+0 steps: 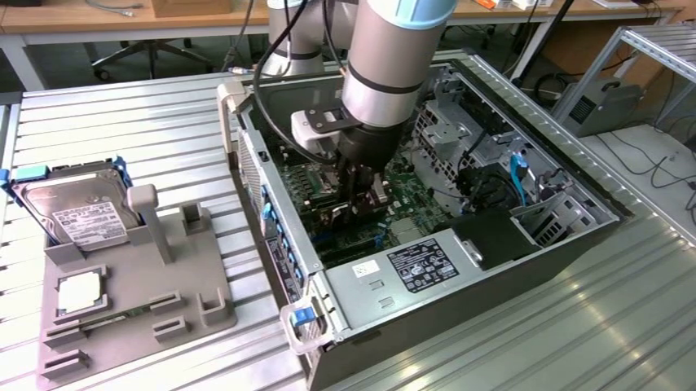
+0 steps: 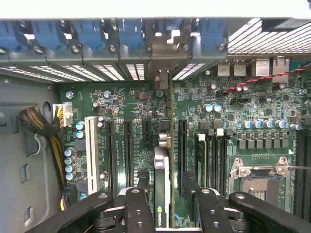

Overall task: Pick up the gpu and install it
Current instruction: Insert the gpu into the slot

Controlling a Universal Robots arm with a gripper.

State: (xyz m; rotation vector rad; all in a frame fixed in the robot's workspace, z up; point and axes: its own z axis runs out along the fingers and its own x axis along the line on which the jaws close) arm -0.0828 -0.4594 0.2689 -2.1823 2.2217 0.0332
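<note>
Gripper [image 1: 363,191] is lowered inside the open case [image 1: 457,326] in the exterior view, at about the centre of the motherboard [image 1: 408,204]. Its fingers are part open around the gpu [image 1: 350,213], which stands on edge between them, low against the board. Arm [image 1: 392,57] descends from twelve o'clock, with black cables running along it. At five o'clock from the gripper lies the power supply [image 1: 419,262], bearing a white label. At three o'clock a blue cable [image 1: 516,179] hangs beside the drive cage [image 1: 555,213]. Outside the case, at nine o'clock, a grey fixture [image 1: 142,285] rests on the ribbed table [image 1: 130,122]; a hard drive [image 1: 77,213] in a blue frame leans upright at its far end, and a small silver chip [image 1: 81,293] lies flat nearer the camera.

Wrist view: gripper [image 2: 165,208] fills the six o'clock edge, its two black fingers [image 2: 138,213] part open on either side of the gpu [image 2: 162,184], seen edge-on and running toward twelve o'clock. The card sits over the motherboard [image 2: 141,104] among the black expansion slots [image 2: 127,145]. Its metal bracket [image 2: 163,53] reaches the rear panel at twelve o'clock, among the blue slot clips [image 2: 92,31]. A white slot [image 2: 90,153] lies at nine o'clock, with a braided cable bundle [image 2: 41,124] further out. CPU socket [image 2: 260,177] sits at four o'clock. Whether the card is fully seated cannot be told.
</note>
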